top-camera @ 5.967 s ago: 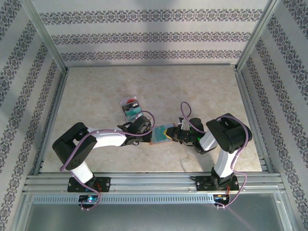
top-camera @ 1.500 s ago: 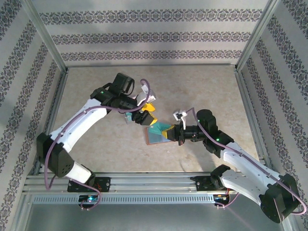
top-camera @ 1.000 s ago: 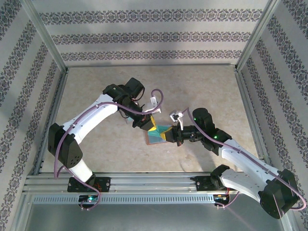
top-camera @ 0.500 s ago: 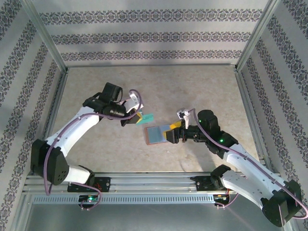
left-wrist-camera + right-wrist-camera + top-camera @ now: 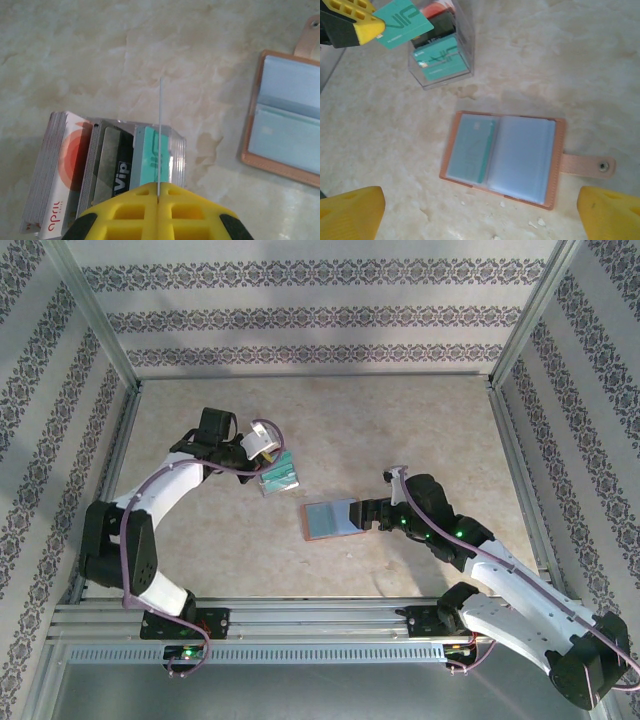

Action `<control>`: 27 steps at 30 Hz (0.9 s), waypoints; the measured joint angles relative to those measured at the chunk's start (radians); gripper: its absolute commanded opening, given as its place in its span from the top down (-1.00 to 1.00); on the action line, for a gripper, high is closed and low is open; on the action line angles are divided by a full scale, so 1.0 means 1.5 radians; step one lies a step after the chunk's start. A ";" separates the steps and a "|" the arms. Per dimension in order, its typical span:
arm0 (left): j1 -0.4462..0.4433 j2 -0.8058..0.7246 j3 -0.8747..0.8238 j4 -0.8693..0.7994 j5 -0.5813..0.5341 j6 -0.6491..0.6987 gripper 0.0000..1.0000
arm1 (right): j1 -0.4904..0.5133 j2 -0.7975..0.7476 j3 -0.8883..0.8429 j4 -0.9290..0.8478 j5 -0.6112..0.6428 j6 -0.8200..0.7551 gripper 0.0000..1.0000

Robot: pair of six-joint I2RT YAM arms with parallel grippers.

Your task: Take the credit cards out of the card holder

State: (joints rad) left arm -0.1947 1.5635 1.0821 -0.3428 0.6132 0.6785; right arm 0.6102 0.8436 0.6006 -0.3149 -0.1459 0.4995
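Left end effector (image 5: pixel 159 191): yellow fingers pressed together, pinching one held card (image 5: pixel 402 22), teal and printed "VIP", which the left wrist view shows edge-on as a thin line. Left arm pose, top view: the arm rises from its base to an elbow far out on the left. Its forearm runs up and rightward, with the wrist turned right so the tool hangs over the clear box (image 5: pixel 464 47) on the table (image 5: pixel 420 430). Count in the box: three stacks side by side, from left in the left wrist view a white-and-red stack (image 5: pixel 60 175), a dark stack (image 5: pixel 112 165) and a teal stack (image 5: pixel 147 160). Cards per stack are too many to tell. Right of the box and apart from it lies one card holder (image 5: pixel 505 157), open flat with the lining up. One pocketed card (image 5: pixel 470 150), teal, sits in its left half, and one strap (image 5: pixel 587 165) with a snap sticks out on its right. Right end effector (image 5: pixel 374 516): fingers spread wide, raised, just beside the strap end. Right arm pose: bent, from its base out to an elbow at the lower right, then forearm diagonally up-left, tool pointing left at the holder.
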 measured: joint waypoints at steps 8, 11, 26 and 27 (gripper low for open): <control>0.009 0.043 0.001 0.015 0.010 0.015 1.00 | 0.011 0.000 0.007 -0.025 0.043 0.015 -0.96; 0.009 0.057 0.001 0.015 0.010 0.017 1.00 | 0.014 0.000 0.007 -0.028 0.050 0.016 -0.96; 0.013 0.122 0.020 0.011 0.014 0.022 0.71 | 0.020 0.001 0.009 -0.030 0.057 0.017 -0.96; 0.013 0.123 0.023 0.009 0.013 0.025 0.53 | 0.024 0.004 0.010 -0.030 0.059 0.017 -0.94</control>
State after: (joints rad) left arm -0.1745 1.7485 1.1168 -0.3286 0.6327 0.7155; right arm 0.6456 0.8490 0.6151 -0.3599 -0.0578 0.5255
